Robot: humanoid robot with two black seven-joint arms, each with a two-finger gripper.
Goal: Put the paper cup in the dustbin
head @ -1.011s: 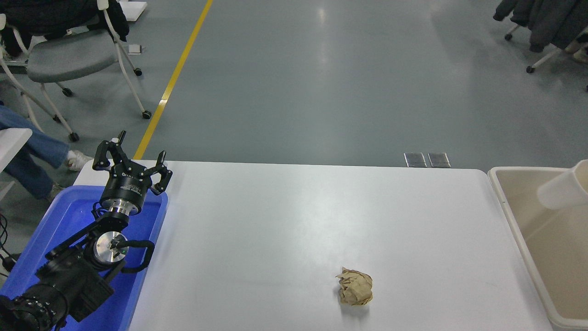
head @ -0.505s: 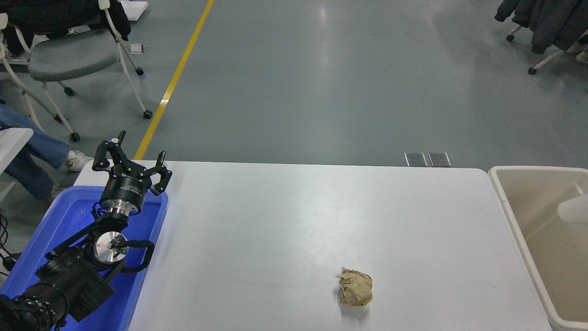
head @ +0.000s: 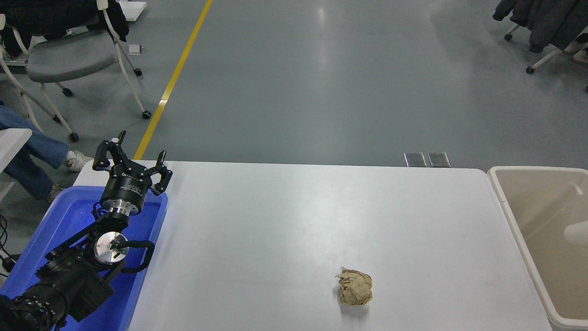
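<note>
The white paper cup [head: 578, 234] shows as a pale blurred shape inside the beige dustbin [head: 507, 209] at the picture's right edge, cut off by the frame. The dustbin stands against the table's right end. My left gripper [head: 134, 155] is parked at the lower left above the blue tray, fingers spread open and empty. My right arm and gripper are out of view.
A crumpled brown paper ball [head: 355, 287] lies on the white table [head: 294, 220] near the front, right of middle. A blue plastic tray [head: 69, 216] sits at the table's left end. Chairs and a person's legs [head: 27, 151] are on the floor at far left.
The cup has dropped lower in the dustbin, from near the rim at the upper right to deeper down at the right edge. The left arm has not moved.
</note>
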